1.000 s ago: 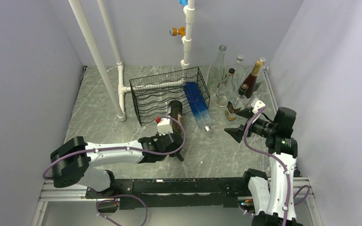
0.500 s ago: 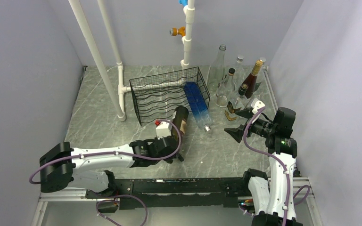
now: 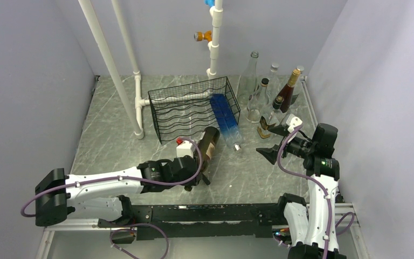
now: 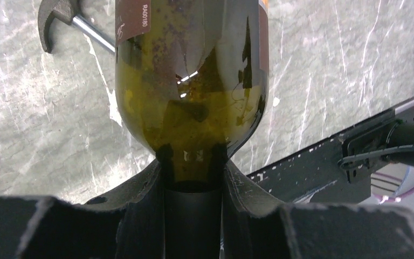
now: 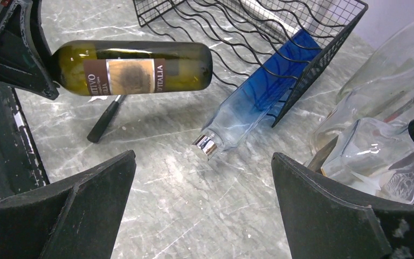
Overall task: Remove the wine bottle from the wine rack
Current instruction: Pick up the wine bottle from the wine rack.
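A grey marbled counter (image 3: 113,140) between pale lilac walls carries everything. Nearest, the left end effector (image 4: 191,172) is clamped on the neck of the dark olive glass wine bottle with a brown label (image 5: 132,67). The bottle is held level above the counter, its base just before the black wire-mesh wine rack (image 3: 183,108); the fingers hide its neck. The right end effector (image 5: 202,162) gapes wide, empty. A blue-tinted clear bottle (image 3: 225,121) lies in the rack's right end, neck poking out. Upright glass bottles (image 3: 269,97) crowd the far right corner.

Wine bottle (image 5: 188,60): glossy olive-green glass (worn paper label (image 5: 124,69)). Wine rack (image 3: 183,112): matt black wire. Table (image 3: 110,137): smooth marbled grey.
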